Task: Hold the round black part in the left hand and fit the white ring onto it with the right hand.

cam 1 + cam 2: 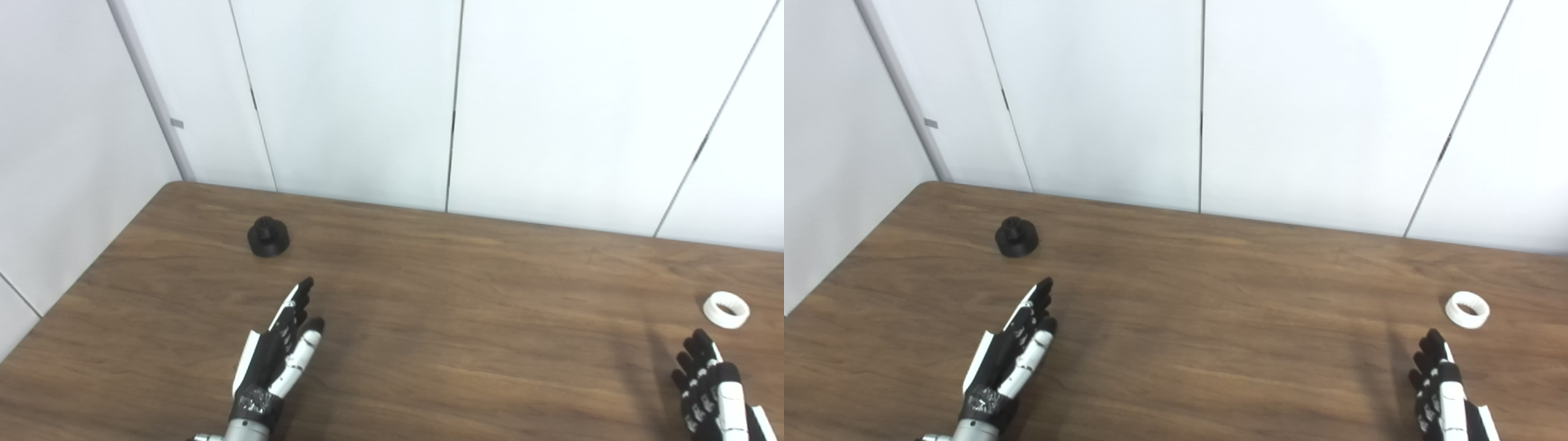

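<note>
The round black part [267,237] sits near the table's [429,318] far left corner, beyond the empty, straight-fingered left hand [275,352]. The white ring [726,309] lies just ahead of the right hand [710,386] (also extended, holding nothing). I'd reach the left hand forward and grip the part's wide base, leaving its knob exposed.

Cut-off and unresolved parts

The right hand [713,392] is cut by the bottom edge, near the white ring [726,309], so its wrist is not seen. The top detail of the round black part [267,236] is too small to be resolved.
</note>
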Tool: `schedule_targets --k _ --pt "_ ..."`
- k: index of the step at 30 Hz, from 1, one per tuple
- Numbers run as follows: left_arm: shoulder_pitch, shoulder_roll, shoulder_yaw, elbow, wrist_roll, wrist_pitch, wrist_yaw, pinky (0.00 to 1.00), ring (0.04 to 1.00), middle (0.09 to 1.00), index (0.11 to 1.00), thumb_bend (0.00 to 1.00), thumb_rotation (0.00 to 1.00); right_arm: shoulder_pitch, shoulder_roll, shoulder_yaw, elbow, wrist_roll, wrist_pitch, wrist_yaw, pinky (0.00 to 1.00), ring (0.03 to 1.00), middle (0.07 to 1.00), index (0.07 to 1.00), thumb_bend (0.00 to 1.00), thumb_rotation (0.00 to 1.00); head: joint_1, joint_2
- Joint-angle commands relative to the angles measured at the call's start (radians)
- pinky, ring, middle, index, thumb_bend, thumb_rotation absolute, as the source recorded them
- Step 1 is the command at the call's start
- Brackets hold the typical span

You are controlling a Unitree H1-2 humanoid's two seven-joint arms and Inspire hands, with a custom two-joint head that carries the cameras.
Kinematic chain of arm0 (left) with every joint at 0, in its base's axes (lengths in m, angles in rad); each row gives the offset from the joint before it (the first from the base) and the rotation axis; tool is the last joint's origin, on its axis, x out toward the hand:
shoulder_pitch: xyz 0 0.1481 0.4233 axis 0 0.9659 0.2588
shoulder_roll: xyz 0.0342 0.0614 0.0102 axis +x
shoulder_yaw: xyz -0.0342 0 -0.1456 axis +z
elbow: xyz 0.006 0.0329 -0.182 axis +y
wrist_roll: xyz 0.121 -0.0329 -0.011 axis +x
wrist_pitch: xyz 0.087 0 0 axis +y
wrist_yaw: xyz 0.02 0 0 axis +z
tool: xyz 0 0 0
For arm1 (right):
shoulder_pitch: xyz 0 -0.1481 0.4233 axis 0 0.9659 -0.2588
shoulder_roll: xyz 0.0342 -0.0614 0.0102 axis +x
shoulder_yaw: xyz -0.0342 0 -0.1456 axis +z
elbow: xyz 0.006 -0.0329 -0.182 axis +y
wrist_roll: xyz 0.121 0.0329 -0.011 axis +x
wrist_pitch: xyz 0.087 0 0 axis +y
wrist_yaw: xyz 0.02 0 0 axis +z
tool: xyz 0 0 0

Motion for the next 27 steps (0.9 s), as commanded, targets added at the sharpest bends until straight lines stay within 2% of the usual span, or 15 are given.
schedule_targets --k 1,2,3,4,7,11,17,20,22,24,27 --pt "0.021 -0.025 -0.005 -0.001 0.041 -0.011 0.029 1.0 0.999 0.983 0.967 0.6 0.44 -0.006 0.002 0.0 -0.031 0.003 -0.025 0.0 1.0 1.0 1.0 1.0 0.48 1.0 -0.003 0.001" --pt "0.022 -0.028 -0.004 -0.013 0.061 0.004 0.04 1.0 0.991 0.975 0.963 0.64 0.38 -0.005 0.002 0.001 -0.034 -0.001 -0.024 -0.002 1.0 1.0 1.0 1.0 0.48 1.0 -0.005 0.001" --pt "0.023 -0.031 -0.003 -0.028 0.076 0.021 0.051 1.0 0.99 0.974 0.962 0.65 0.37 -0.005 0.002 0.001 -0.037 -0.002 -0.023 -0.003 1.0 1.0 1.0 1.0 0.48 1.0 -0.005 0.001" --pt "0.023 -0.033 -0.001 -0.043 0.088 0.036 0.061 1.0 0.983 0.969 0.958 0.69 0.32 -0.004 0.003 0.002 -0.039 -0.003 -0.022 -0.004 1.0 1.0 1.0 1.0 0.49 1.0 -0.008 0.003" --pt "0.007 -0.009 0.002 -0.105 0.162 0.112 0.073 1.0 0.975 0.963 0.951 0.77 0.22 -0.001 0.005 0.002 -0.046 -0.007 -0.018 -0.008 1.0 1.0 1.0 1.0 0.47 1.0 -0.008 0.001" --pt "-0.033 0.047 0.028 -0.179 0.265 0.229 0.074 1.0 0.971 0.949 0.941 0.9 0.21 0.004 0.007 0.004 -0.056 -0.01 -0.01 -0.011 1.0 1.0 1.0 1.0 0.46 1.0 -0.011 0.002" --pt "-0.116 0.139 0.078 -0.217 0.331 0.384 0.045 0.95 0.955 0.956 0.936 0.94 0.19 0.01 0.015 0.008 -0.069 -0.013 -0.003 -0.02 1.0 1.0 1.0 1.0 0.39 1.0 -0.012 0.004" --pt "-0.158 0.182 0.083 -0.208 0.381 0.463 0.036 0.91 0.946 0.951 0.937 0.96 0.22 0.01 0.017 0.01 -0.074 -0.013 0.004 -0.024 1.0 1.0 1.0 1.0 0.37 1.0 -0.012 0.004" --pt "-0.178 0.206 0.083 -0.193 0.399 0.481 0.037 0.91 0.953 0.953 0.938 0.96 0.23 0.01 0.017 0.011 -0.078 -0.013 0.008 -0.024 1.0 1.0 1.0 1.0 0.37 1.0 -0.012 0.004" --pt "-0.201 0.231 0.087 -0.169 0.416 0.49 0.041 0.97 0.979 0.963 0.934 0.97 0.26 0.008 0.02 0.012 -0.079 -0.014 0.009 -0.028 1.0 1.0 1.0 1.0 0.36 1.0 -0.013 0.004" --pt "-0.235 0.259 0.101 -0.134 0.43 0.514 0.049 1.0 0.997 0.984 0.933 0.98 0.28 0.007 0.021 0.015 -0.083 -0.019 0.014 -0.031 1.0 1.0 1.0 1.0 0.35 1.0 -0.015 0.003"
